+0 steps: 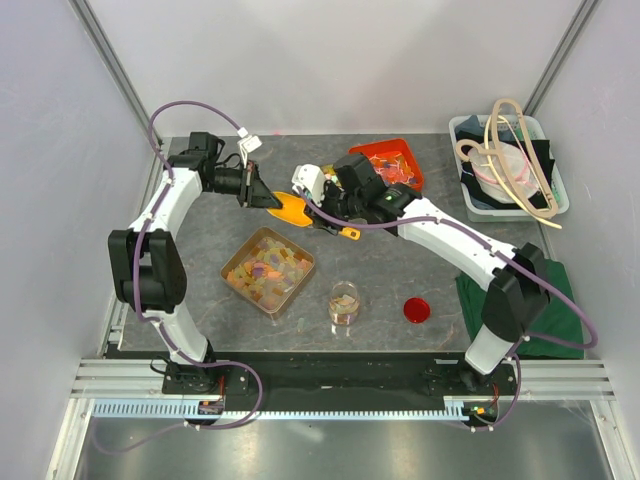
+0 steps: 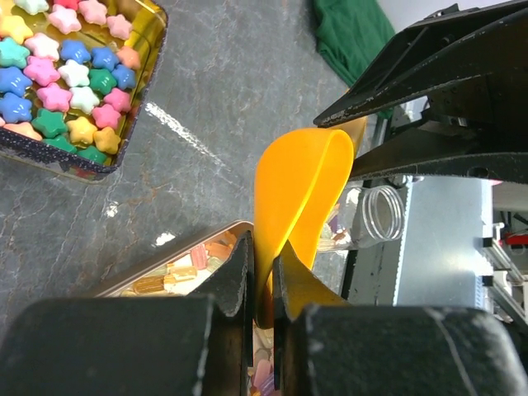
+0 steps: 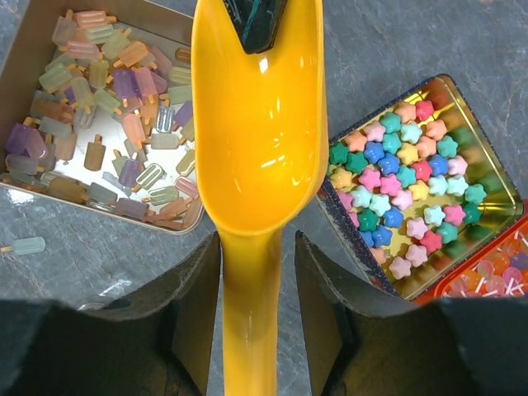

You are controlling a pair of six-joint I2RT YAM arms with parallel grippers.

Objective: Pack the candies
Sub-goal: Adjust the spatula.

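The left gripper is clenched on the front lip of the yellow scoop. The right gripper brackets its handle but does not grasp it yet, so it should seat squarely there before the left lets go. The candies, translucent pastel lolly shapes, lie heaped in the brown tin just beside the scoop's bowl.

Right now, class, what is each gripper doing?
Left gripper: closed on the rim of the yellow scoop.
Right gripper: open, straddling the scoop's handle with a gap showing.
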